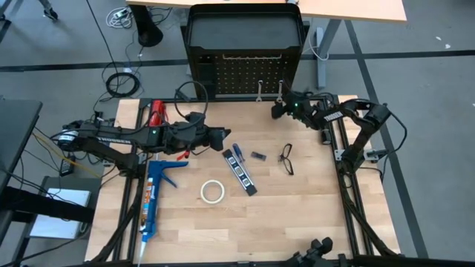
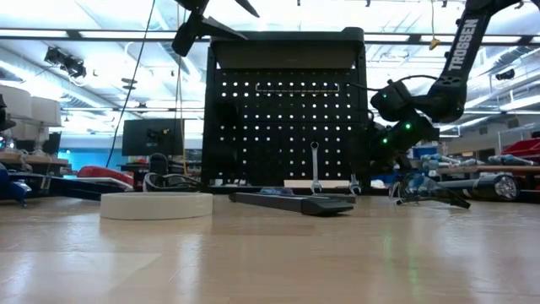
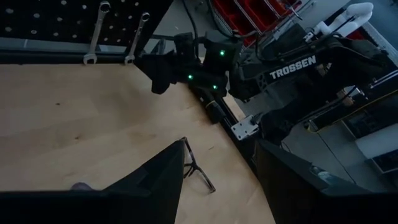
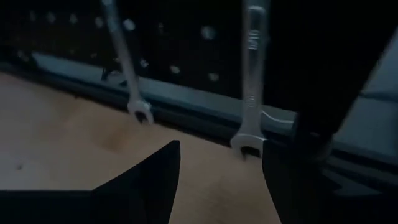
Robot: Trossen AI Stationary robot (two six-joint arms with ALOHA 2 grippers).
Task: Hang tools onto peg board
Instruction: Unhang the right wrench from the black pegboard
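Partly hidden, peg board (image 1: 245,74) top (shadowed)

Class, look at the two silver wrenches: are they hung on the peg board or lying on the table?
Hung. Both wrenches hang upright against the peg board, their lower ends above the tabletop.

From my remote station I see two silver wrenches (image 1: 259,92) (image 1: 280,91) hanging side by side on the black peg board (image 1: 245,70), open ends down. On the tabletop lie the white tape roll (image 1: 212,191), the blue-handled screwdriver (image 1: 238,153), a black-and-white pen-like tool (image 1: 240,172) beside it, and black-framed safety glasses (image 1: 286,159), temples folded, to the right
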